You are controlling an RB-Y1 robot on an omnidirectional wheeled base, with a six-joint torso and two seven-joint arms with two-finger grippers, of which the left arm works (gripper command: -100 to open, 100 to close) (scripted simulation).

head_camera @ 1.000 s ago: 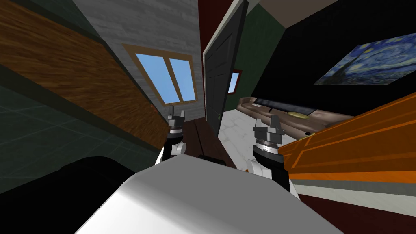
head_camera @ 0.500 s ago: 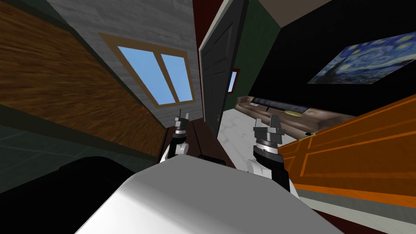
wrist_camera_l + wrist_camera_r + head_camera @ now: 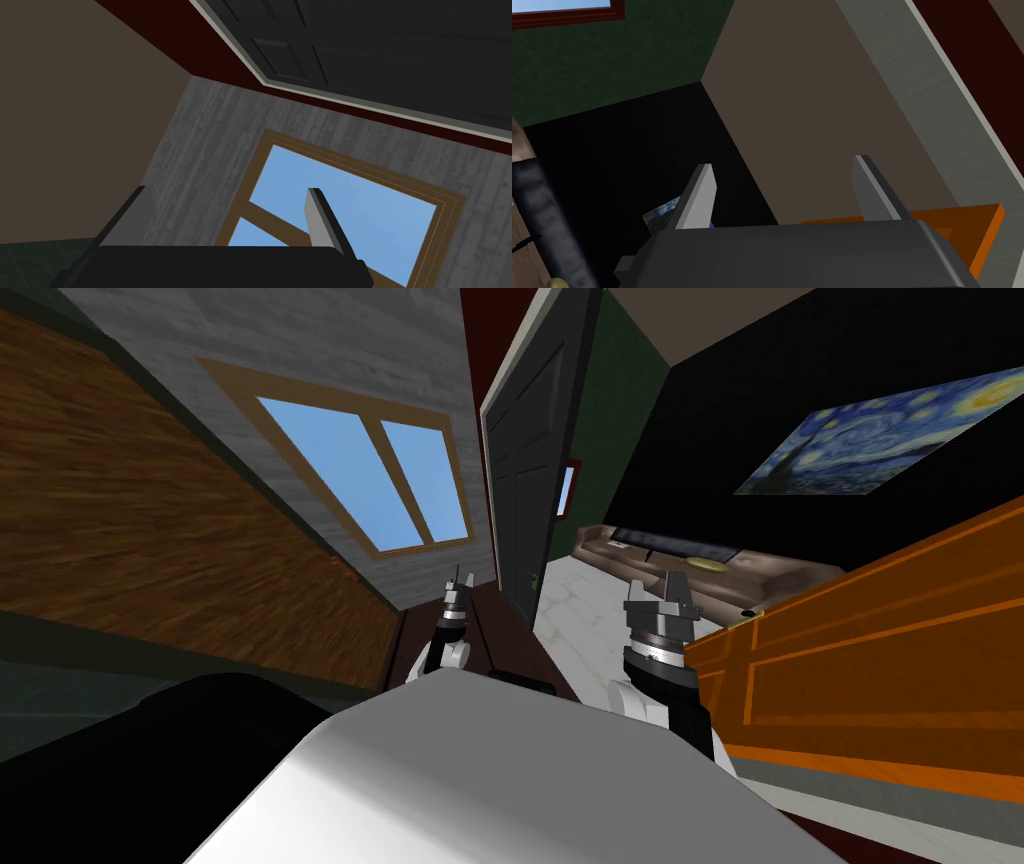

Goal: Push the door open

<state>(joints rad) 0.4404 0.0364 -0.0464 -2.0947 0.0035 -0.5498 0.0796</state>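
The door (image 3: 525, 458), dark grey and panelled, stands ajar at 12 o'clock with its edge toward me. The left hand (image 3: 459, 580) is near its lower edge, at the door's 9 o'clock. I cannot tell whether they touch. Its fingers are spread and hold nothing. The right hand (image 3: 672, 581) hangs at 1 o'clock, fingers apart, empty. Past the door lie a pale floor (image 3: 590, 598) and a sofa (image 3: 680, 553). A window (image 3: 370, 473) is at 11 o'clock and an orange panel (image 3: 880, 638) at 3 o'clock.
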